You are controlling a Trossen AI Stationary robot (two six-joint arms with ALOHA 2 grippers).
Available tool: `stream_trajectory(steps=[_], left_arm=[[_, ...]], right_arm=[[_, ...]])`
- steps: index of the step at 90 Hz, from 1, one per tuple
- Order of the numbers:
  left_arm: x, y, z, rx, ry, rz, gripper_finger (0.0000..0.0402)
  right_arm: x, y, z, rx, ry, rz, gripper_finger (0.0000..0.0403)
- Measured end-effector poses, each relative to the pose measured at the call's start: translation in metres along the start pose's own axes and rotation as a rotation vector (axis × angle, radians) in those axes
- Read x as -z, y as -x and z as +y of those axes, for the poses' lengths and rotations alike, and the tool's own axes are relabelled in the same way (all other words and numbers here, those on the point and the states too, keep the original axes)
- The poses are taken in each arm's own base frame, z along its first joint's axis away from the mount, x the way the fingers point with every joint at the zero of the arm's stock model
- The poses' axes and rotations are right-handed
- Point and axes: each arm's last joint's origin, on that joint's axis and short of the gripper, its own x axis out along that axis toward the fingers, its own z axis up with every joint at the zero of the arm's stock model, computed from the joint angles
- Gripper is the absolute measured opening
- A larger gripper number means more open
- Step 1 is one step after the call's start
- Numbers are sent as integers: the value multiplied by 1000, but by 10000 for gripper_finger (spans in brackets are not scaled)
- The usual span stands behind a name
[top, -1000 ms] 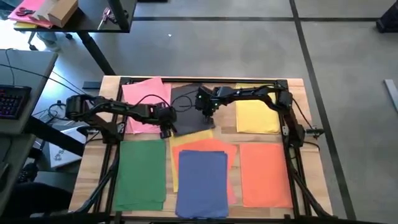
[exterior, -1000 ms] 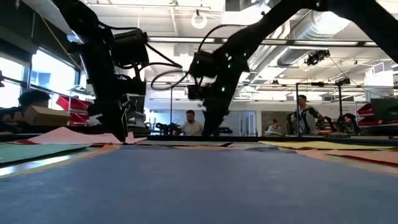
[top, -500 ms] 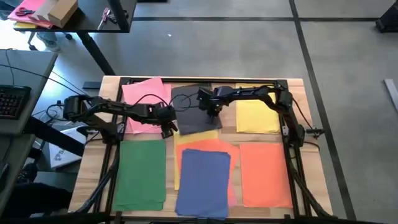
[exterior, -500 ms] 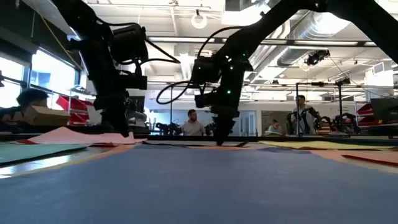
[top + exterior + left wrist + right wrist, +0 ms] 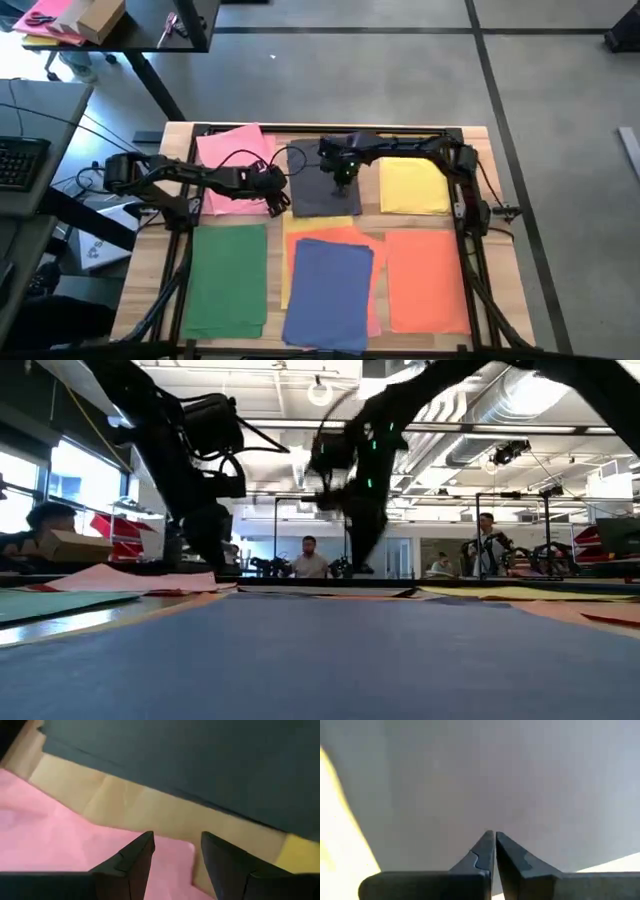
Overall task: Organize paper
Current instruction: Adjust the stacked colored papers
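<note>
Paper lies spread over the wooden desk (image 5: 175, 140) in the high view, and the dark grey sheet (image 5: 320, 190) at the back middle serves as landmark. A pink sheet (image 5: 235, 160) lies just left of it, a yellow sheet (image 5: 412, 185) just right. In front of it, a blue sheet (image 5: 328, 290) covers an orange one and another yellow one; a green sheet (image 5: 228, 275) lies front left, an orange sheet (image 5: 427, 280) front right. The left tool (image 5: 278, 203) hangs at the grey sheet's left edge; the right tool (image 5: 343, 180) is over the grey sheet.

Low view: both arms drop to the sheets at the far side, with people in the room behind.

Left wrist view: the left tool's fingers (image 5: 132, 862) stand apart above the pink sheet's corner, bare wood separating it from the grey sheet.

Right wrist view: the right tool's fingers (image 5: 482, 852) are pressed together, pointing at the grey sheet.
</note>
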Motion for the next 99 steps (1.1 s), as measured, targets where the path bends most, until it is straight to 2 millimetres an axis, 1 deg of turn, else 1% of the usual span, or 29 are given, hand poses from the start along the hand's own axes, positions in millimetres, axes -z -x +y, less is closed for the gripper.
stream_trajectory(steps=[4, 10, 13, 20, 31, 42, 61, 82, 99], left_arm=[[0, -2, 0, -22, 4, -6, 156], [-1, -5, 1, -48, 28, -14, 156], [-1, -7, 1, -52, 42, -16, 156], [-1, -8, 1, -59, 50, -9, 156], [-1, -6, 1, -52, 51, -15, 156], [-3, -5, 0, -45, 63, -28, 156], [-2, -5, 0, -50, 110, -27, 156], [-1, -2, 1, -52, 129, -21, 156], [-1, 11, 7, -86, 140, -35, 156]], right_arm=[[1, -3, -7, 38, -6, -2, 0], [8, -21, -12, 50, -5, 12, 0], [12, -26, -14, 50, -11, 17, 0], [16, -29, -19, 48, -45, -4, 0], [32, -41, -30, 20, -95, 52, 0], [36, -43, -40, 0, -147, 25, 0], [39, -45, -49, 7, -229, 19, 0], [37, -41, -48, 27, -236, 0, 0], [36, -32, -50, 80, -228, -22, 0]])
